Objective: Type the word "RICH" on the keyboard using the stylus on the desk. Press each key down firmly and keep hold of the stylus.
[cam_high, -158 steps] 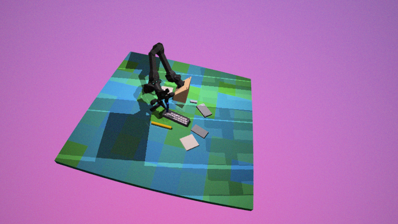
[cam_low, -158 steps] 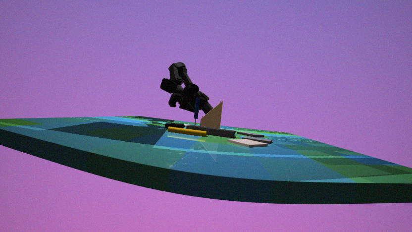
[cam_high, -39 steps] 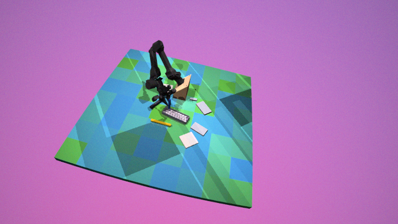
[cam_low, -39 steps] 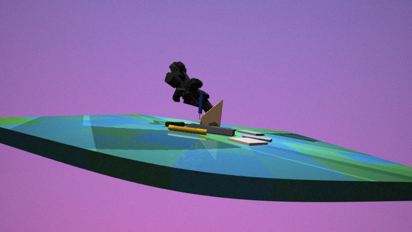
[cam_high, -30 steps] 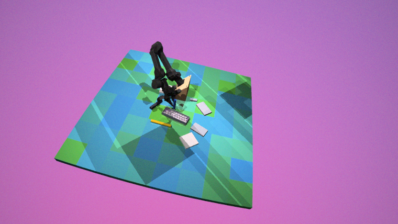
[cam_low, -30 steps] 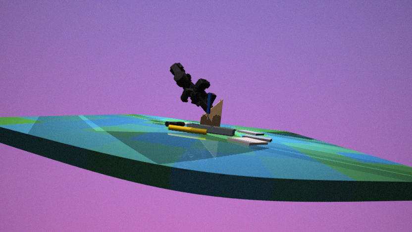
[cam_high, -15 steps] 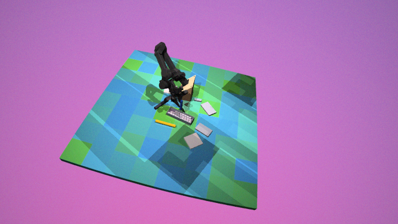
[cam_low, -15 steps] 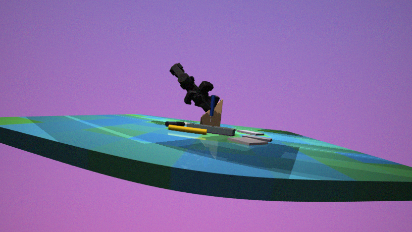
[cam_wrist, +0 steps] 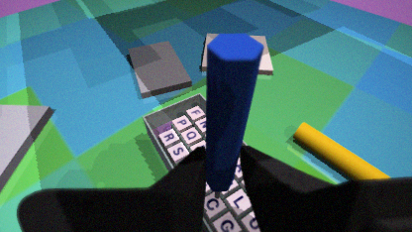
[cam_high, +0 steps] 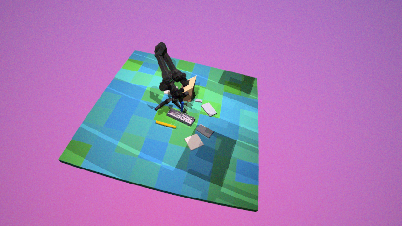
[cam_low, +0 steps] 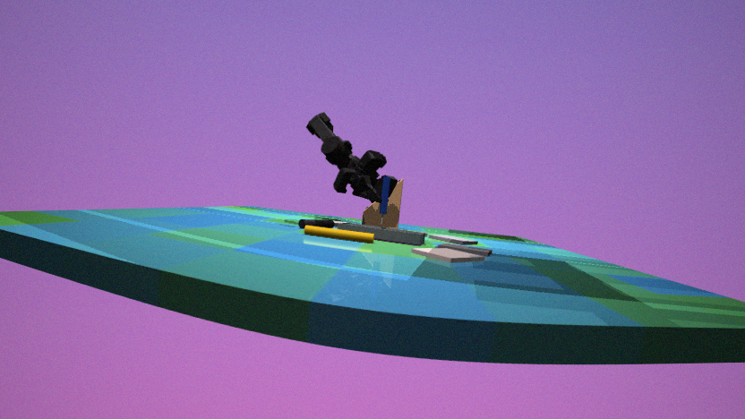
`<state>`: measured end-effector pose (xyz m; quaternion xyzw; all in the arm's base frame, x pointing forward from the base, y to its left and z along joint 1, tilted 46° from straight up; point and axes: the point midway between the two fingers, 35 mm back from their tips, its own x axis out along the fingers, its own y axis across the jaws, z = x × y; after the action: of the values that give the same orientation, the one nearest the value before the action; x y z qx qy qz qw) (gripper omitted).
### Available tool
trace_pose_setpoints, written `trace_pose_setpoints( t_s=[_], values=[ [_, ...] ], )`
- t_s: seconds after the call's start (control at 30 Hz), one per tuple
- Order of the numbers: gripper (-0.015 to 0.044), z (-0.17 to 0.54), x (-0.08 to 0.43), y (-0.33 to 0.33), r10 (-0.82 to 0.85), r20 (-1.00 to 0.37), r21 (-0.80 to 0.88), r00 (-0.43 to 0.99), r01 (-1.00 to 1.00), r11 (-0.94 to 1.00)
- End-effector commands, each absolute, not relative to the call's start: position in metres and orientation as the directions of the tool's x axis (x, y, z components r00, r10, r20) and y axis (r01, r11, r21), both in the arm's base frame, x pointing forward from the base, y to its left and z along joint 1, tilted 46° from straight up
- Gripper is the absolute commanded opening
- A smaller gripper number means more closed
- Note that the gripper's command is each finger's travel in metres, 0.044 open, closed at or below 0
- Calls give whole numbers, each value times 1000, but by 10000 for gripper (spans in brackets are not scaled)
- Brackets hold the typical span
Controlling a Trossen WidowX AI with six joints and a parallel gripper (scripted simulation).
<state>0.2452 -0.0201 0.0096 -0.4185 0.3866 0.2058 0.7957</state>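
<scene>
The blue stylus [cam_high: 182, 106] [cam_low: 384, 203] [cam_wrist: 230, 99] stands nearly upright, tip down. My gripper [cam_high: 181, 104] [cam_low: 382, 195] [cam_wrist: 222, 154] is shut on it. The grey keyboard [cam_high: 180, 117] [cam_low: 401, 235] [cam_wrist: 157, 115] lies flat below, with lettered white keys. In the wrist view the thin tip shows at the upper edge of the C key [cam_wrist: 213, 204], left of the L key [cam_wrist: 238, 200]. I cannot tell whether it touches. The R key [cam_wrist: 169, 136] is at the keyboard's far end, near a small purple patch. H and I are hidden.
A yellow stick [cam_high: 165, 124] [cam_low: 338, 234] [cam_wrist: 342, 154] lies beside the keyboard. A black cylinder [cam_high: 161, 104] [cam_low: 316, 223] lies near its other end. A tan wedge [cam_high: 189, 87] [cam_low: 393, 208] stands behind. Also present are a dark slab [cam_high: 204, 131] [cam_wrist: 160, 69], pale square [cam_high: 193, 141] and light slab [cam_high: 209, 109].
</scene>
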Motion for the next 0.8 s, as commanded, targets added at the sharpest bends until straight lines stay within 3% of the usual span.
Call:
trace_pose_setpoints(
  t_s=[0.0,0.23,0.33,0.77],
  values=[
    [0,9,245,-19,10,-788,-504,615,-655,563],
    [0,9,245,-19,10,-788,-504,615,-655,563],
    [79,7,246,-19,10,-789,-503,614,-656,562],
    [81,7,246,-18,10,-790,-503,613,-657,562]
  ],
)
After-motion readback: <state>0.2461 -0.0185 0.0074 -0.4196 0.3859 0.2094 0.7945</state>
